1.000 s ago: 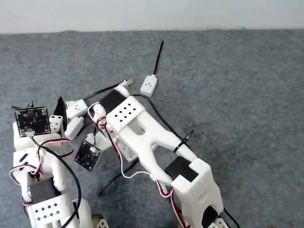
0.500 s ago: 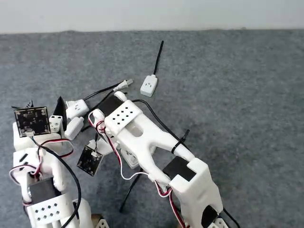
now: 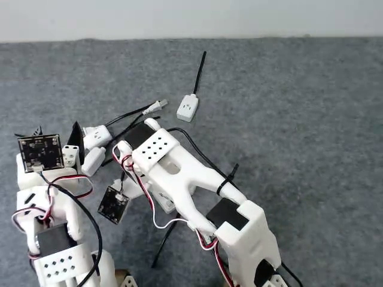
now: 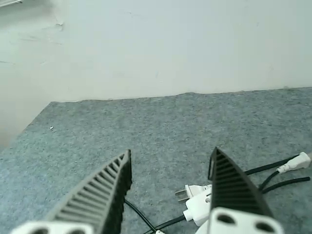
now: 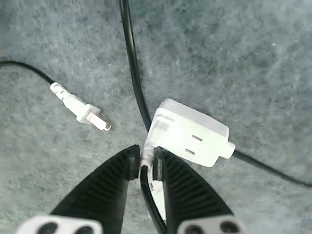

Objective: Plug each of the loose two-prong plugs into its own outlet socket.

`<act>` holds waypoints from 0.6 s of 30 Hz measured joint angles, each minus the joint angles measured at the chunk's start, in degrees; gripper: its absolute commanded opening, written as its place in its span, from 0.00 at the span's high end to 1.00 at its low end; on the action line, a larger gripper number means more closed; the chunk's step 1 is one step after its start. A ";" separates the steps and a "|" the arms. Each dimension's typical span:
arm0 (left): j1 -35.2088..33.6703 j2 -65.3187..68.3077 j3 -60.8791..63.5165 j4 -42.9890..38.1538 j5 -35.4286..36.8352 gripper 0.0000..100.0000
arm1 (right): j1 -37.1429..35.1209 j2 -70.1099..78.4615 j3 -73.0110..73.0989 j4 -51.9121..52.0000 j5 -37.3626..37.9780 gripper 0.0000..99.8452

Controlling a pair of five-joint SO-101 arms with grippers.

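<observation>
Right wrist view — right jaws pinch white plug against socket; left jaws wide open, empty.

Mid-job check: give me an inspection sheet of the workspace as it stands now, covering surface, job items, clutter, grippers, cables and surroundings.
Surface: grey carpet mat, flat.
Job's things: far socket lies alone with nothing plugged in. Far plug lies loose beside it, apart. Near socket by the right gripper has empty slots, and a loose plug lies close by. Pronged plug lies ahead of the left gripper.
Clutter: nothing seen.
Grippers: left gripper is open and holds nothing. Right gripper is shut on a white corded piece at the near socket's edge.
Cables: black cables lie loose on the mat; some run under an arm.
Surroundings: plain white wall.
</observation>
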 measured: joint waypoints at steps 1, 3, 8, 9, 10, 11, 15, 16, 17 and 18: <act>-0.09 0.00 0.00 0.00 0.00 0.74 | 0.00 0.00 -0.26 0.00 -1.93 0.93; -1.41 0.00 0.00 0.00 0.00 0.74 | 0.00 0.26 -2.11 0.00 -5.98 0.82; -1.23 0.00 0.00 0.00 0.00 0.74 | 0.09 0.44 -7.56 0.00 -16.26 0.66; -1.32 0.00 0.00 0.00 0.00 0.74 | 0.26 0.00 -8.70 0.00 -17.85 0.67; -1.41 0.00 0.00 0.00 0.00 0.74 | 0.70 -0.62 -10.20 0.00 -19.52 0.68; -1.41 0.00 0.00 0.00 0.00 0.74 | 1.23 -1.67 -11.60 0.00 -21.10 0.70; -1.14 0.00 -1.23 0.00 0.00 0.74 | 2.64 -9.14 -14.86 0.00 -27.52 0.72; -0.62 0.00 -2.20 0.35 0.00 0.74 | 2.99 -11.52 -15.12 0.00 -29.45 0.72; 0.18 0.00 -3.69 1.58 0.00 0.74 | 3.34 -13.89 -15.30 0.00 -31.47 0.72; 1.14 0.00 -5.27 3.25 0.00 0.74 | 3.78 -16.53 -15.30 0.00 -33.76 0.72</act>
